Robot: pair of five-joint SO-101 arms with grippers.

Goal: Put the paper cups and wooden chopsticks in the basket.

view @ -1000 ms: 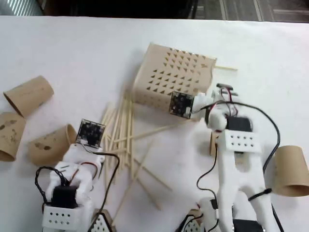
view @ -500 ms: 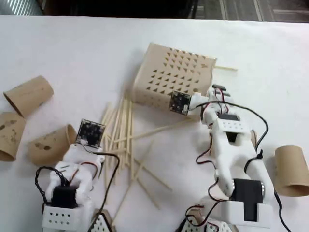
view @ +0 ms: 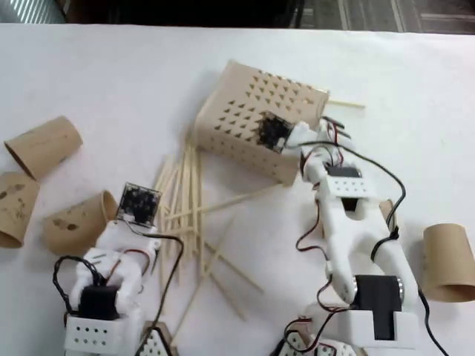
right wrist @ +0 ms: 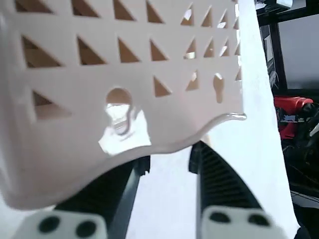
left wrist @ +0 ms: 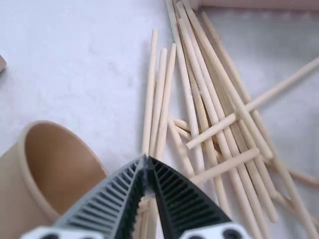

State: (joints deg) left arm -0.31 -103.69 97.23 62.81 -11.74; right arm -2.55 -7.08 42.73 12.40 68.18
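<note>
The left pincer (left wrist: 146,158), pressed together, hangs over scattered chopsticks (left wrist: 199,99), just beside a cup (left wrist: 45,169) lying on the table (view: 111,81). Farther off, the right pincer (right wrist: 169,152), spread, sits at the rim of the tilted basket (right wrist: 124,74).

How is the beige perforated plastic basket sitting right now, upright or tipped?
Tipped: the beige perforated plastic basket turns a holed wall toward the high view, not its opening, with the right gripper at its edge.
</note>
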